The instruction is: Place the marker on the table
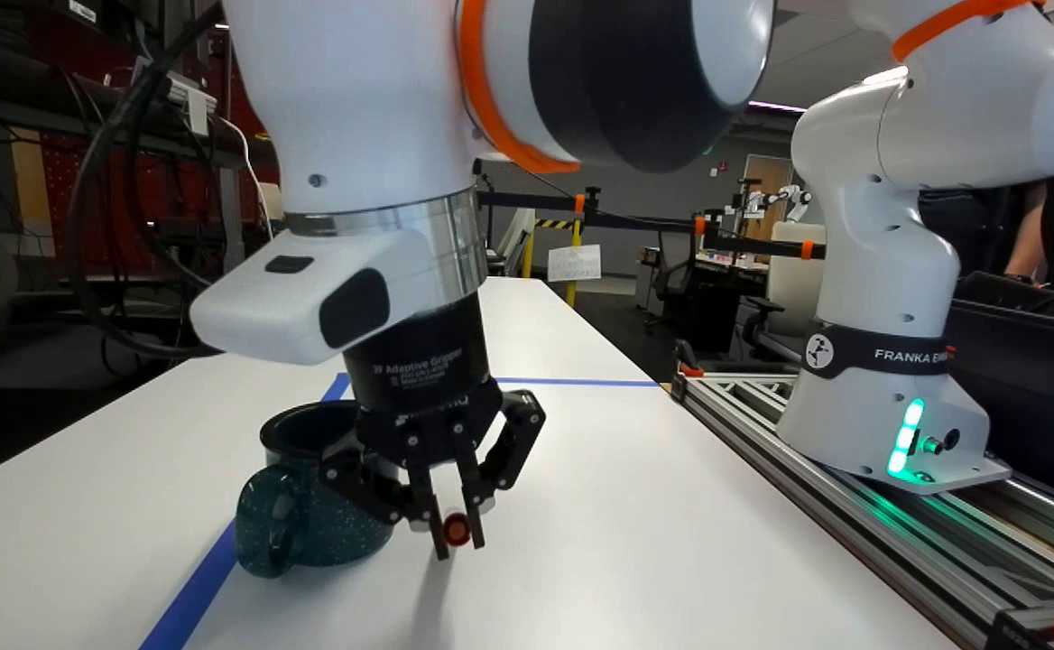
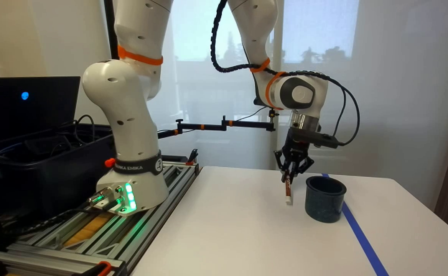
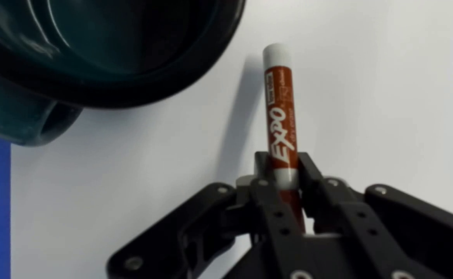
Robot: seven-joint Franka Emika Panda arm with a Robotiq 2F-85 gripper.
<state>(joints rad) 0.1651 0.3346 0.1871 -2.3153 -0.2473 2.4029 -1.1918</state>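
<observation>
Beside the dark teal mug (image 2: pixel 325 205) and low over the white worktop (image 2: pixel 228 230), the marker (image 3: pixel 282 120) sits pinched between the fingers (image 3: pixel 308 170), which stand only its own width apart. It seems to slant, its white end (image 2: pixel 288 200) the lower; whether that end touches the worktop, I cannot tell. The step in hand looks to be setting down, with release not yet done. Next should come parting the fingers to let the marker go.
</observation>
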